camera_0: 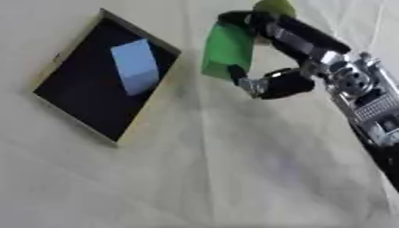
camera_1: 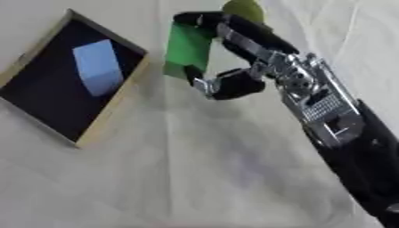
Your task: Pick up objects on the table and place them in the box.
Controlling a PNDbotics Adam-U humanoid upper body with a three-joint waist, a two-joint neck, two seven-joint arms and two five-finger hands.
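Note:
My right hand (camera_0: 273,53) reaches in from the right and is shut on a green block (camera_0: 227,48), fingers over its top and thumb under its lower edge. The block hangs just right of the box (camera_0: 139,127), a shallow tray with a pale wooden rim and a dark inside, lying askew at the left. A light blue block (camera_0: 137,66) lies inside the box near its right corner. A yellow-green rounded thing (camera_0: 275,6) shows behind the hand at the top edge. The left hand is out of sight.
The table is covered with a pale creased cloth (camera_0: 234,178). My right forearm (camera_1: 343,133) crosses the right side of the views.

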